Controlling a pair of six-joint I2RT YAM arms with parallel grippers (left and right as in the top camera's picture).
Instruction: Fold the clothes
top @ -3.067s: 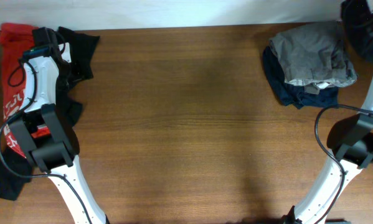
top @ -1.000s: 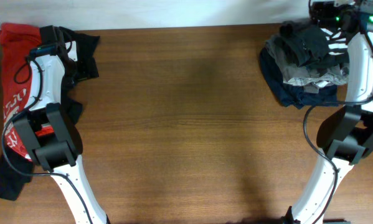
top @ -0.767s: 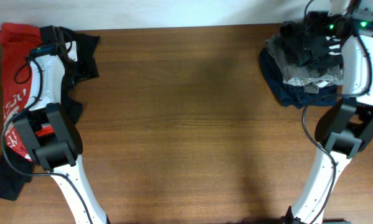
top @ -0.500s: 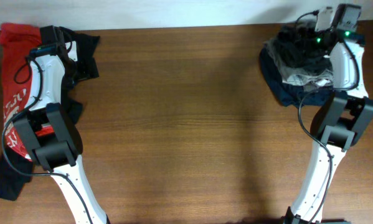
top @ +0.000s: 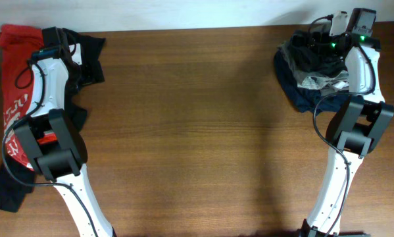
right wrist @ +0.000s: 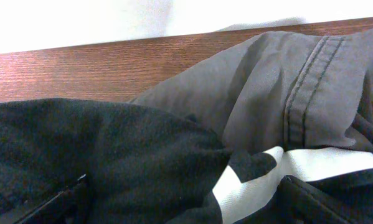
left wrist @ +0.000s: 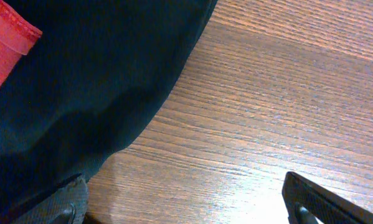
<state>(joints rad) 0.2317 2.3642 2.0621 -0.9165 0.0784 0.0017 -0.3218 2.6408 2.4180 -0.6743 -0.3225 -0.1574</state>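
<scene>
The clothes lie in two heaps. At the back right, a black T-shirt [top: 310, 58] with a white letter patch [right wrist: 261, 177] is crumpled on a grey garment [right wrist: 279, 93] and a navy one [top: 300, 97]. My right gripper [top: 315, 41] [right wrist: 186, 208] is open low over it, black cloth lying between its fingers [right wrist: 323, 202]. At the far left are a red garment [top: 12, 72] and a black one [top: 86, 60] [left wrist: 80, 93]. My left gripper [top: 64, 38] [left wrist: 186, 211] is open over bare wood at that black cloth's edge, holding nothing.
The brown wooden table [top: 197, 131] stretches between the two heaps. A white wall runs along its back edge [right wrist: 80, 22]. Both arms rise from the front edge, the left elbow [top: 49, 151] over the red garment.
The black T-shirt, off at the back right corner three seconds ago, now lies on the grey and navy pile. My right wrist has swung left and down over it. The left arm is unchanged.
</scene>
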